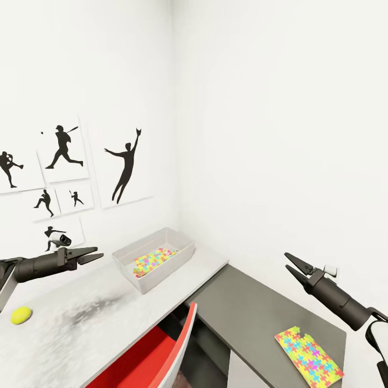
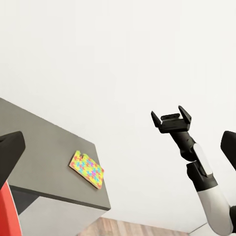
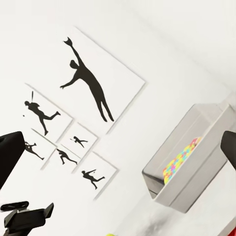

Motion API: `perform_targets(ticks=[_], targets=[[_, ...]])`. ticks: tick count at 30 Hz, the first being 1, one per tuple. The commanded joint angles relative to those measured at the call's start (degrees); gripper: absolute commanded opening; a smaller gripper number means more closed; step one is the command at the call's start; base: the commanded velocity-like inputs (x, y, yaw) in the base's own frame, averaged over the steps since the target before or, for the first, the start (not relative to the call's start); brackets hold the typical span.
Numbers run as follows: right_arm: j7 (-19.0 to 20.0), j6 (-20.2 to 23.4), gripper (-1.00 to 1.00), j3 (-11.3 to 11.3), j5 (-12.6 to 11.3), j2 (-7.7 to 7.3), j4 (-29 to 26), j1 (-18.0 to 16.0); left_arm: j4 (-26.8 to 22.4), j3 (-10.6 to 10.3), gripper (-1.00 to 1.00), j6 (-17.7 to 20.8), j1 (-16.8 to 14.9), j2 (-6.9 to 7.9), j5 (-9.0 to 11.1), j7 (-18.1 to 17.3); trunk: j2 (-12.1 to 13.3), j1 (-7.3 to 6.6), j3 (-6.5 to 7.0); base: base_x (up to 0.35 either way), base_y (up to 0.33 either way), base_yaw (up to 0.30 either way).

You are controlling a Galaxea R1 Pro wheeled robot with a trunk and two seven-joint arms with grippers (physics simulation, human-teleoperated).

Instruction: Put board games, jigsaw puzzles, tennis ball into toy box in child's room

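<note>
The light grey toy box (image 1: pixel 180 256) stands at the back of the white table (image 1: pixel 81 323), in the room's corner, with one jigsaw puzzle (image 1: pixel 152 261) lying inside it. A second jigsaw puzzle (image 1: pixel 309 355) lies flat on the lower dark grey unit (image 1: pixel 253 307). The tennis ball (image 1: pixel 21 315) rests on the table at the left. My left gripper (image 1: pixel 99 253) hovers open above the table, left of the toy box and up from the ball. My right gripper (image 1: pixel 287 261) hangs open over the grey unit, above the second puzzle. The board games and the bed are out of view.
A red chair (image 1: pixel 145 355) is tucked under the table's front edge, between my arms. White walls close the corner behind the toy box, and black baseball silhouette posters (image 1: pixel 125 167) hang on the left one. The right wrist view has the toy box (image 3: pixel 196 167) and my left gripper (image 3: pixel 27 206).
</note>
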Motion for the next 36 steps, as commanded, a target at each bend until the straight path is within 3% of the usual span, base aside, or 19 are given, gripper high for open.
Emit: perform_targets(ticks=[1, 13, 36], targets=[[0.1, 0.4, 1.0, -0.1, -0.1, 0.05, 0.0, 0.0, 0.0, 0.0, 1.0, 0.6, 0.0, 0.01, 0.0, -0.2, 0.0, 0.02, -0.03, 0.0, 0.0, 0.0], [0.0, 0.4, 1.0, -0.1, -0.1, 0.13, 0.0, 0.0, 0.0, 0.0, 1.0, 0.6, 0.0, 0.01, 0.0, -0.2, 0.0, 0.02, -0.08, 0.0, 0.0, -0.021], [0.2, 0.5, 1.0, -0.1, -0.1, 0.01, 2.7, 0.0, 0.0, 1.5, 1.0, 0.6, 0.0, 0.05, 0.0, -0.2, 0.0, 0.02, -1.79, 0.0, 0.0, -0.153]])
